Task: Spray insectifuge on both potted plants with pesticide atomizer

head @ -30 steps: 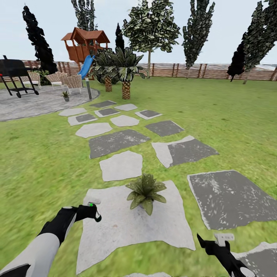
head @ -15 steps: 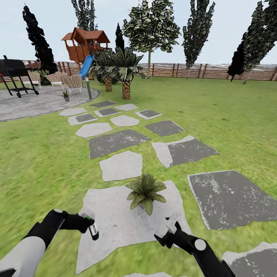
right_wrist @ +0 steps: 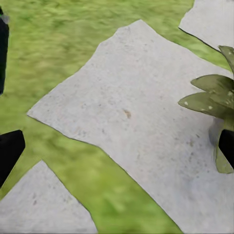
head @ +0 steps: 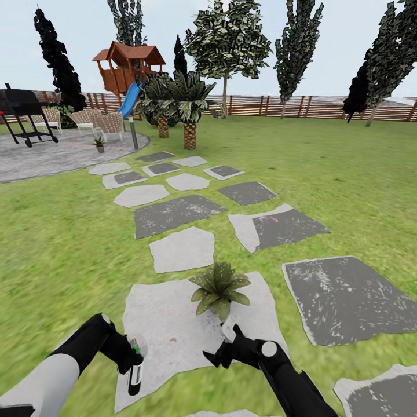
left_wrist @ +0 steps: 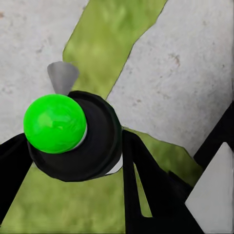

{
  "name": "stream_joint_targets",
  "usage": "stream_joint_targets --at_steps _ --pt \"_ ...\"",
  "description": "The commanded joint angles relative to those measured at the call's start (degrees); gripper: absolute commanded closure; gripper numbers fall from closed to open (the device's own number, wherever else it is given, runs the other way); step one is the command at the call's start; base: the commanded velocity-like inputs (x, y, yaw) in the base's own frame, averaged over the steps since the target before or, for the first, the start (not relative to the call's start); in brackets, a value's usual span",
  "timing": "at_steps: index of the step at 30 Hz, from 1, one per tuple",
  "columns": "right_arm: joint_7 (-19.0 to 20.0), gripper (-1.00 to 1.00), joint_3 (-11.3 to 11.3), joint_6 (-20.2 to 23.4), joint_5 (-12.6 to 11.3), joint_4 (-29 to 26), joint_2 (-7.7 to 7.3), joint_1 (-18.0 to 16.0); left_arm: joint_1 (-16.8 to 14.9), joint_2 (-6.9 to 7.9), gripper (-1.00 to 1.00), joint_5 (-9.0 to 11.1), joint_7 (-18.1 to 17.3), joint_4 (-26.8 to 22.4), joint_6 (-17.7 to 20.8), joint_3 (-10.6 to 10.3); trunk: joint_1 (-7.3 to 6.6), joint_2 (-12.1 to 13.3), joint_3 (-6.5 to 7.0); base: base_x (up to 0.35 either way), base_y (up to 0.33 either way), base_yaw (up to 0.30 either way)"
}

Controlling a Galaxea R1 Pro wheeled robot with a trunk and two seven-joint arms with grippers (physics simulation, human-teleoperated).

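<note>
Lawn and pale stepping stone (head: 174,336) below me. My left pincer (head: 132,362) pinches the pesticide atomizer (head: 135,376) at seven o'clock of the potted plant (head: 220,288), head pointing up, not yet aimed. My right pincer (head: 223,347) hangs spread near the plant.

The lawn (head: 324,174) is carrying a run of grey and white stepping stones (head: 181,249) leading away toward the round paved patio (head: 52,156). The nearest pale slab (head: 174,336) is bearing one potted plant (head: 220,288), which is sitting upright near the slab's far edge. A second potted plant (head: 99,143) is standing on the patio, just beside the wicker chairs (head: 98,123). A dark grill (head: 23,113) is also resting on the patio, well apart from that plant.
</note>
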Motion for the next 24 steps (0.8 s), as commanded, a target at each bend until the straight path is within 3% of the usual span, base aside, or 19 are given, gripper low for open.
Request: stream_joint_targets --at_steps 1,5,8,9,17,24 --pt "0.4 -1.0 0.8 0.5 0.3 -0.3 0.04 0.0 0.0 -0.81 1.0 -0.4 -0.4 -0.1 0.8 -0.9 -0.01 0.0 -0.05 0.0 0.0 0.0" --pt "5.8 -1.0 2.3 2.3 0.3 -0.4 0.11 -1.8 -0.1 -2.32 1.0 -0.4 -0.4 -0.2 4.1 -5.9 -0.01 0.0 -0.05 0.0 0.0 0.0" --pt "8.3 -1.0 2.5 4.3 0.3 -0.4 0.12 -3.5 -0.1 -2.73 1.0 -0.4 -0.5 -0.2 5.0 -7.6 -0.01 0.0 -0.05 0.0 0.0 0.0" --pt "8.6 1.0 2.5 4.7 0.3 -0.4 0.12 -3.8 -0.1 -2.92 1.0 -0.4 -0.5 -0.2 5.1 -7.9 -0.01 0.0 -0.05 0.0 0.0 0.0" --pt "8.9 1.0 2.6 5.2 0.4 -0.4 0.14 -4.2 -0.1 -3.43 1.0 -0.3 -0.5 -0.2 4.7 -8.2 -0.01 0.0 -0.05 0.0 0.0 0.0" --pt "9.4 1.0 2.7 8.1 0.4 -0.5 1.55 -5.0 -0.1 -6.7 1.0 -0.3 -0.6 -0.4 4.3 -8.3 -0.01 0.0 -0.05 0.0 0.0 0.0"
